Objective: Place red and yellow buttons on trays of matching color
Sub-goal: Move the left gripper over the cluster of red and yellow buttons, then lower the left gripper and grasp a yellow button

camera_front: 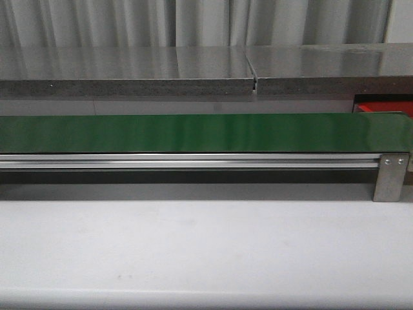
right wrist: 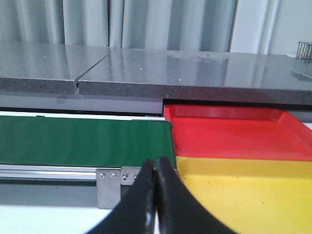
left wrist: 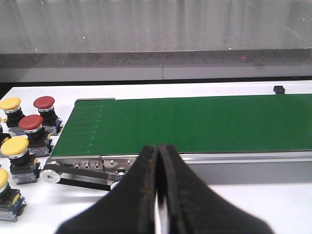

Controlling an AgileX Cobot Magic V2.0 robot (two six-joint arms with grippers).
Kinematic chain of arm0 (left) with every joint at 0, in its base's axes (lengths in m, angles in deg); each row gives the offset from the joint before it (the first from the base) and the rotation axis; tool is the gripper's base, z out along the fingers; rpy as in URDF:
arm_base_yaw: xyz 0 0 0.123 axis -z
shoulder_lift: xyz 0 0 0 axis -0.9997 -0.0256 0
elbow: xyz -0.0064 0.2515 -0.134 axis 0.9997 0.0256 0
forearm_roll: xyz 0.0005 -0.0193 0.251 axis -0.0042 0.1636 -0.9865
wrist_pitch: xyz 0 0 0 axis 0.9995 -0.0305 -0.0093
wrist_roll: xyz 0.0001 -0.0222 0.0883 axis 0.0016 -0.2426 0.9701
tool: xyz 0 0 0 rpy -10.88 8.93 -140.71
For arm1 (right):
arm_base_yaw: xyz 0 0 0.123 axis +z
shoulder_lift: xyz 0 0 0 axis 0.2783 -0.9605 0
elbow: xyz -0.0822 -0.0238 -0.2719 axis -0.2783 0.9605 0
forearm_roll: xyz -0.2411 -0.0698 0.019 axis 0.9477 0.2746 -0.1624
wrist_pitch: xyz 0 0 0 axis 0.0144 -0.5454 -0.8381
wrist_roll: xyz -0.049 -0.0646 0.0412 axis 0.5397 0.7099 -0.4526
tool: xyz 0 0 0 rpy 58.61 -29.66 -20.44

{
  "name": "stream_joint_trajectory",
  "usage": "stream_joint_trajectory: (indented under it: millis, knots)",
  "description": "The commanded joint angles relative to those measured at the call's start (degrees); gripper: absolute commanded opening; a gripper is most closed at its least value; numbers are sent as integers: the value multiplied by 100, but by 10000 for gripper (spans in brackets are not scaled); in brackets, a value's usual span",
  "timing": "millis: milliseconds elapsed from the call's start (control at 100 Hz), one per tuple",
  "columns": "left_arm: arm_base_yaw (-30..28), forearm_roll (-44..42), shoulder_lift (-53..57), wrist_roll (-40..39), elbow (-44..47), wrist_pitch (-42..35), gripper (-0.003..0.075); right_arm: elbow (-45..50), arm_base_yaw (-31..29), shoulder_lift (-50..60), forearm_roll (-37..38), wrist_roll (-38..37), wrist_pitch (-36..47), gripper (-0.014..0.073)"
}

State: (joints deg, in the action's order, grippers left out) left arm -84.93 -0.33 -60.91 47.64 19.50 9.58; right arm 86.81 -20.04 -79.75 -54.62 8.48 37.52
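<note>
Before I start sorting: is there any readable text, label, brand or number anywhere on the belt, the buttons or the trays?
No readable text in any view.
Green belt: plain, no markings.
Belt frame plate: screws only, no lettering.
Red buttons and yellow buttons: plain caps; anything on their bases is too small to read.
Red tray and yellow tray: blank.
Left gripper and right gripper: no markings.

Pale pleated curtains (camera_front: pixel 193 22) along the back, softly lit. In front, a long grey speckled stone counter (camera_front: pixel 129 71) with a glossy top and a narrow seam. Nearest, a plain white surface (camera_front: pixel 193 252), matte, evenly lit.
</note>
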Motion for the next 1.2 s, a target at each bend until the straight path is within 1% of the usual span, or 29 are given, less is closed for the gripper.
stream_joint_trajectory:
  millis: [0,200,230,270,300,340,350,370,420,440,470,490,540,670,740,870,1040,1190]
  knots:
    - [30,9,-573,-43,-453,-382,-20,-125,-22,105,57,5,446,-117]
    - [30,9,-1484,-43,-1044,-274,-18,-125,-22,105,57,5,446,-117]
    - [30,9,-1614,-43,-1106,-247,-12,-125,-22,105,57,5,446,-117]
    - [30,9,-1738,-43,-1200,-179,19,-125,-22,105,57,5,446,-117]
    - [30,9,-1858,-43,-1273,-135,55,-125,-22,105,57,5,446,-117]
    - [30,9,-1974,-43,-1336,-77,130,-125,-22,105,57,5,446,-117]
    - [30,9,-2015,-43,-1350,-64,159,-125,-22,105,57,5,446,-117]
    - [30,9,-2075,-43,-1389,-11,190,-125,-22,105,57,5,446,-117]
    - [30,22,-2193,-43,-1474,96,322,-125,-22,105,57,5,446,-117]
    - [30,22,-2235,-43,-1507,137,353,-125,-22,105,57,5,446,-117]
    - [30,22,-2303,-43,-1557,173,422,-125,-22,105,57,5,446,-117]
    - [30,22,-2345,-43,-1579,211,454,-125,-22,105,57,5,446,-117]
    - [18,22,-2448,-43,-1690,349,501,-125,-22,105,57,5,446,-117]
    - [-8,22,-2739,-221,-2007,749,497,-125,-22,105,57,5,446,-117]
    - [-198,22,-2881,-426,-2204,950,497,-125,-22,105,57,5,446,-117]
    - [-847,178,-3149,-536,-2587,1395,497,-125,-22,105,57,5,446,-117]
    - [-1720,511,-3657,-536,-3067,2205,497,-125,-22,105,52,5,357,-117]
    - [-2289,563,-4153,-536,-3359,2537,497,-125,-22,105,52,5,357,-117]
